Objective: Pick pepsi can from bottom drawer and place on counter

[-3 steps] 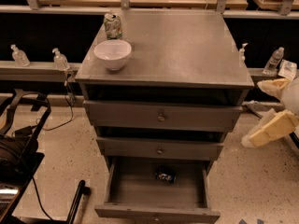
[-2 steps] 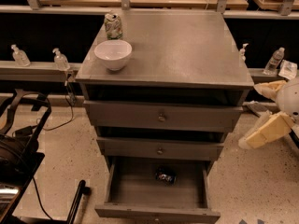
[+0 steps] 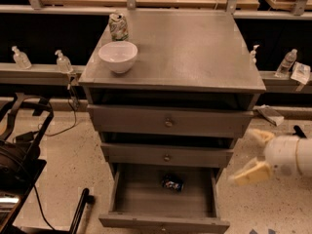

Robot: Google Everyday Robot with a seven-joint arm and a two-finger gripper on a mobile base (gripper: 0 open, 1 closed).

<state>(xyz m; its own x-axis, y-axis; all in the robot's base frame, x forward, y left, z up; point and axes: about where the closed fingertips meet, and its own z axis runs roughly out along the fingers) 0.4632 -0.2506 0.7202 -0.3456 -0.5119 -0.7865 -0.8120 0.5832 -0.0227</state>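
Speckled floor (image 3: 73, 150) around a grey three-drawer cabinet; entries as follows.

Counter (image 3: 195, 48): a white bowl (image 3: 118, 56) and a pale green can (image 3: 118, 26) are carried at its left rear.

Upper drawers (image 3: 168, 122): both are shut.

Bottom drawer (image 3: 163, 222): pulled fully out. The pepsi can (image 3: 172, 183) is found on its floor, near the rear middle, apart from every wall.

Pincer (image 3: 256, 155): placed right of the cabinet, roughly level with the middle drawer, well apart from the can. Its two pale fingers are held apart and nothing is gripped.

Change noted: within the last second the pincer has been lowered and brought leftward, from top-drawer height towards the open drawer. Can, bowl and drawers are unmoved.

Assessment: the approach is judged under way and the grasp not begun. A further descent and a reach in over the drawer's right wall would be needed.
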